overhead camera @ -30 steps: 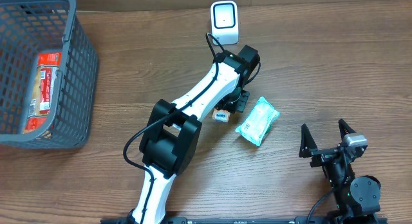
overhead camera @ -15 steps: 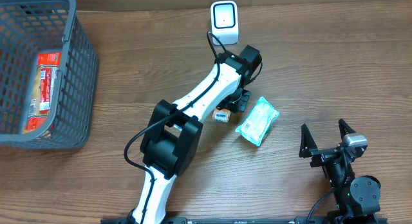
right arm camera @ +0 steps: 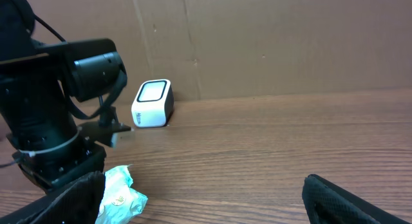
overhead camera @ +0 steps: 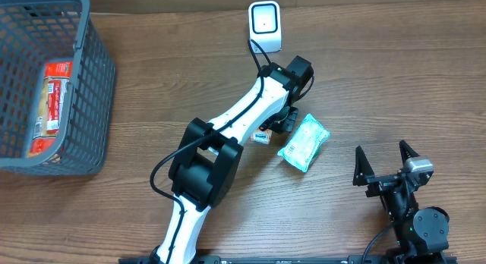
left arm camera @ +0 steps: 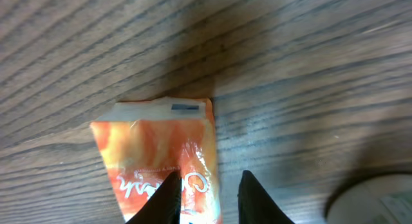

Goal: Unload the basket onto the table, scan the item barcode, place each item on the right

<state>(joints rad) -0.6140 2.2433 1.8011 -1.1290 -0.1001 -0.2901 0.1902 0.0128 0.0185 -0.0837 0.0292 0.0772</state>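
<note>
The left arm reaches out over the tabletop (overhead camera: pixel 395 74), its pincer (left arm camera: pixel 209 197) pointing down at the orange packet (left arm camera: pixel 148 147). The packet lies flat on the wood mid-table, on the near side of the white scanner (overhead camera: pixel 265 25) and well apart from it. The fingers (left arm camera: pixel 166 199) stand a little apart with the packet's right edge in the gap. One finger overlaps the packet and the other sits beside it; I cannot tell whether either touches. A teal pack (overhead camera: pixel 304 143) lies just to the packet's right. The right pincer (overhead camera: pixel 382 164) rests spread wide near the front edge. A grey basket (overhead camera: pixel 95 105) stands far left.
</note>
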